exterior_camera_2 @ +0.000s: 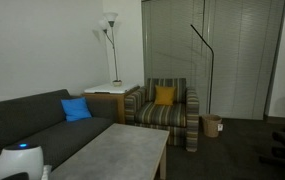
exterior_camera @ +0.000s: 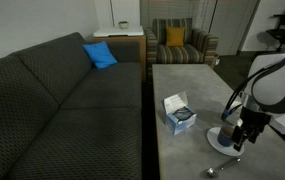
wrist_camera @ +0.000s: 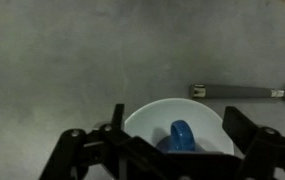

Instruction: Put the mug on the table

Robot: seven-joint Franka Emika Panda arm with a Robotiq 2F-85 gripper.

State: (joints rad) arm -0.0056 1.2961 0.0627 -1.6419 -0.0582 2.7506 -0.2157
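The small dark blue mug (wrist_camera: 183, 136) sits on a white round plate (wrist_camera: 147, 122), which rests on the mottled grey table (wrist_camera: 62, 50). The black gripper (wrist_camera: 174, 126) hangs over it, fingers spread wide to either side. A metal spoon (wrist_camera: 244, 91) lies just beside the plate.

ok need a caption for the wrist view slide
Wrist view: open gripper poised above the blue mug on a white plate, a spoon lying beside it on the grey table.

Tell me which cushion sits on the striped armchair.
The mustard-yellow cushion, propped upright in the striped armchair; the blue cushion lies on the dark sofa instead.
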